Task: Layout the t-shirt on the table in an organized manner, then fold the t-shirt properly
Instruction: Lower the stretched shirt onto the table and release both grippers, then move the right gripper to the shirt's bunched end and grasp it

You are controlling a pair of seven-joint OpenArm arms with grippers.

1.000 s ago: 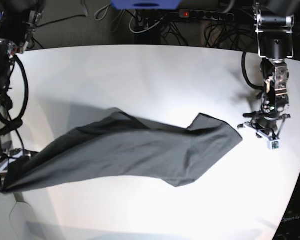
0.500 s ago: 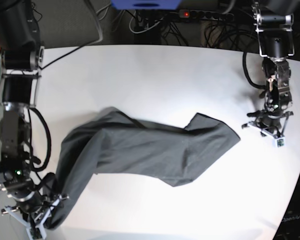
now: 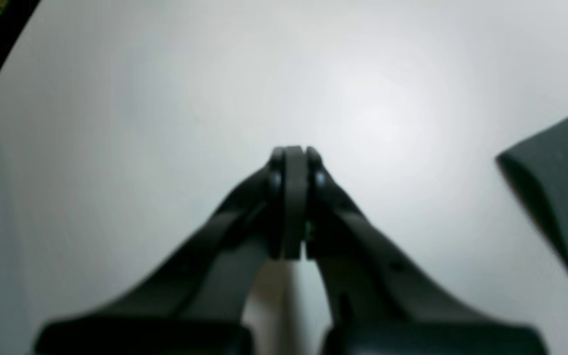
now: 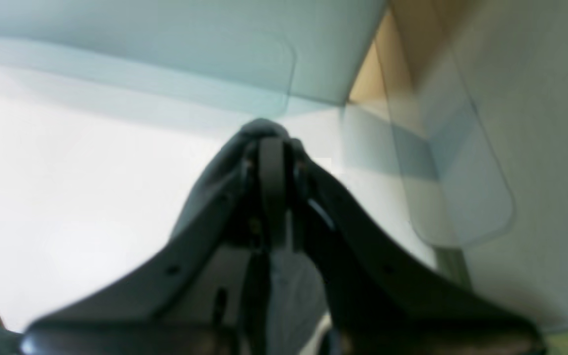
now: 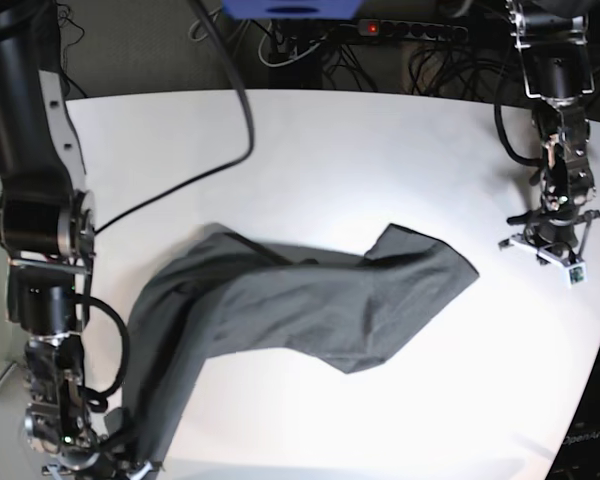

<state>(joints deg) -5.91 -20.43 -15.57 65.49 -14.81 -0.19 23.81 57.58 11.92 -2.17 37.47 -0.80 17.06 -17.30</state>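
While the right gripper (image 4: 271,148) is clamped on a bunched edge of the t-shirt (image 5: 300,305) at the near left corner of the table (image 5: 310,150), the cloth trails diagonally across the tabletop, crumpled and not yet laid flat. The left gripper (image 3: 293,162) is closed on nothing and hovers over bare table, just beside the shirt's far end.

Risk: with one end pulled alone, the free end may drag and fold under itself, or the held edge may slide off the table rim, since nothing anchors the opposite side.

Compared with a second ago, the held end has swung down toward the near edge, and the left arm has shifted slightly outward
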